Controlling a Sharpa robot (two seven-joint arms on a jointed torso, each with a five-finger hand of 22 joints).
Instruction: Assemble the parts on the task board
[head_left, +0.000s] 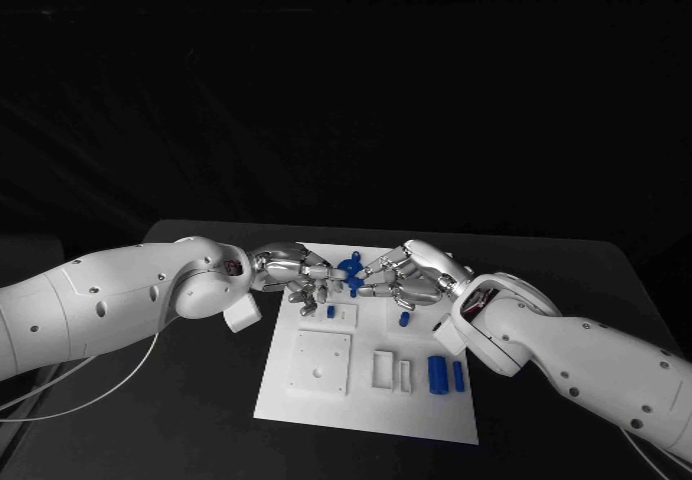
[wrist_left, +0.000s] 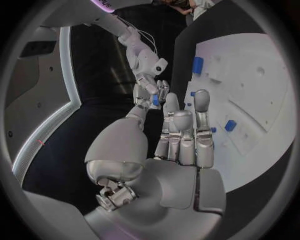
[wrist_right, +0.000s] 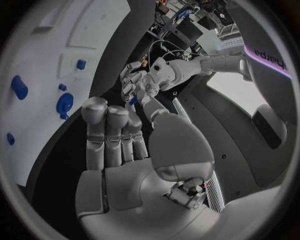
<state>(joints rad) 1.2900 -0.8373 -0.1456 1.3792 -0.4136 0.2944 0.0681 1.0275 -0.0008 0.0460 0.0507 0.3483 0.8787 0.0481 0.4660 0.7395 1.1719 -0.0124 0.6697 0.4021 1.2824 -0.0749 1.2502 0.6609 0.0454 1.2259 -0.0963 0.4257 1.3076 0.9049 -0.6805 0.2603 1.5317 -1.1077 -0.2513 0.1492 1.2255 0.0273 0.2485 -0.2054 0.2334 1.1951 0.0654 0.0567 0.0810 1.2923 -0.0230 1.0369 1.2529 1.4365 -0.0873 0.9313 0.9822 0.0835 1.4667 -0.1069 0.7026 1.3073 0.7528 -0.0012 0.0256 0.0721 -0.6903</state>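
Note:
The white task board (head_left: 361, 410) lies in the middle of the black table. Above its far end my left hand (head_left: 296, 272) and right hand (head_left: 407, 276) meet fingertip to fingertip around one small blue part (head_left: 348, 272). In the left wrist view that blue part (wrist_left: 155, 100) sits at the right hand's (wrist_left: 150, 87) fingertips, just ahead of my left hand's (wrist_left: 178, 140) thumb and fingers. The right wrist view shows the same part (wrist_right: 133, 100) under the left hand (wrist_right: 140, 82), in front of my right hand (wrist_right: 125, 145). Only my right hand seems to pinch it.
Loose blue parts lie on the board: a small one (head_left: 330, 311), another (head_left: 404, 320), and two upright cylinders (head_left: 437, 374) (head_left: 459, 375) near the front right. White raised blocks (head_left: 320, 360) (head_left: 382, 368) sit on the board's near half. A blue disc (wrist_right: 64, 105) lies at the far end.

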